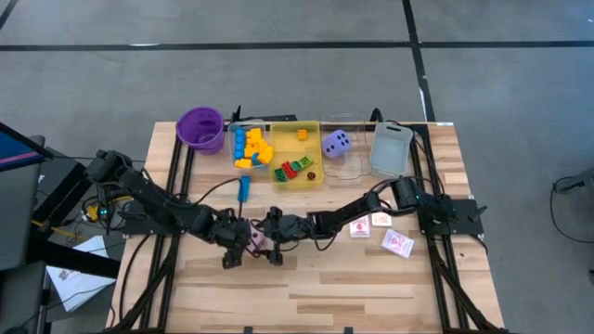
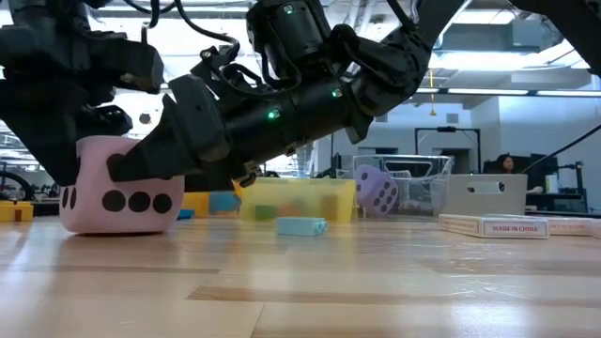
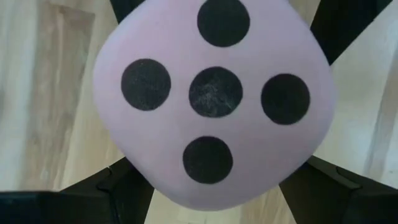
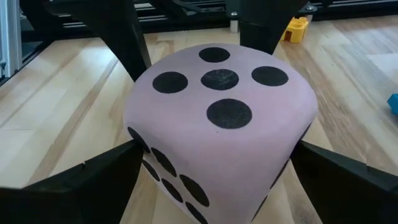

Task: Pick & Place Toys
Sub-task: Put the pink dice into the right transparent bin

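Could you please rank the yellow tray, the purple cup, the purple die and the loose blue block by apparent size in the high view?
1. yellow tray
2. purple cup
3. purple die
4. blue block

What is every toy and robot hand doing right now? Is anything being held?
Pink die, sitting on the table, five dots up.
Left end effector, part open, fingers around the pink die.
Right end effector, open, one finger on each side of the pink die.
Purple die, lying loose, not held.
Purple cup, upright.
Yellow tray, holding small blocks.
Blue block, loose on the table.
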Controlling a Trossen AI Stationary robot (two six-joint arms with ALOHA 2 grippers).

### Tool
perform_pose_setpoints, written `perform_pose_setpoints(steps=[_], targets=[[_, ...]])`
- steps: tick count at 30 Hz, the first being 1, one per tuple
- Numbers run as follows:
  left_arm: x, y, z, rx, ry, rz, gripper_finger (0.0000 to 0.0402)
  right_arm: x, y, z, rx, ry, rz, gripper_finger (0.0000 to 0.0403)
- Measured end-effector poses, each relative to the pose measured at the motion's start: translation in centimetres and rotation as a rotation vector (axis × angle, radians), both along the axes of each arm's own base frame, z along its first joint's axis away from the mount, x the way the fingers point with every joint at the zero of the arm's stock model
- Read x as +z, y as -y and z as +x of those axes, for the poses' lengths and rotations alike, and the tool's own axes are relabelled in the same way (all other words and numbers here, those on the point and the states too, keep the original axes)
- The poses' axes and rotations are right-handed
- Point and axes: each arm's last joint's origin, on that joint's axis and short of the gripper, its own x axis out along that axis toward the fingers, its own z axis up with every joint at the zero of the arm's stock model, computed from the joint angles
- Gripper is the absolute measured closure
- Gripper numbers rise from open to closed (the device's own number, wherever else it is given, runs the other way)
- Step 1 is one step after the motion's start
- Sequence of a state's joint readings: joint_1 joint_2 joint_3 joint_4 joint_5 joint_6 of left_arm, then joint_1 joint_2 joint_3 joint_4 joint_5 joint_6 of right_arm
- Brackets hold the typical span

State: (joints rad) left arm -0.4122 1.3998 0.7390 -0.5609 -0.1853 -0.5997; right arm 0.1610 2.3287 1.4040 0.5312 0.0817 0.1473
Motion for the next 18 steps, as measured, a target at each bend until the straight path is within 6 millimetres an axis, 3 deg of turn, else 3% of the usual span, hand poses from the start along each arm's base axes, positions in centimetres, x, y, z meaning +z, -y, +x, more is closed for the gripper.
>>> perform_pose_setpoints(steps=[14, 18], targets=[[0.0, -1.8, 0.6, -0.035, -0.028, -0.050, 0.0105, 0.0, 0.2, 0.0, -0.004, -0.017, 0.007, 0.0003], [0.1, -1.9, 0.7, -0.029, -0.024, -0.053, 0.0105, 0.0, 0.2, -0.1, -0.004, -0.031, 0.003, 0.0021]])
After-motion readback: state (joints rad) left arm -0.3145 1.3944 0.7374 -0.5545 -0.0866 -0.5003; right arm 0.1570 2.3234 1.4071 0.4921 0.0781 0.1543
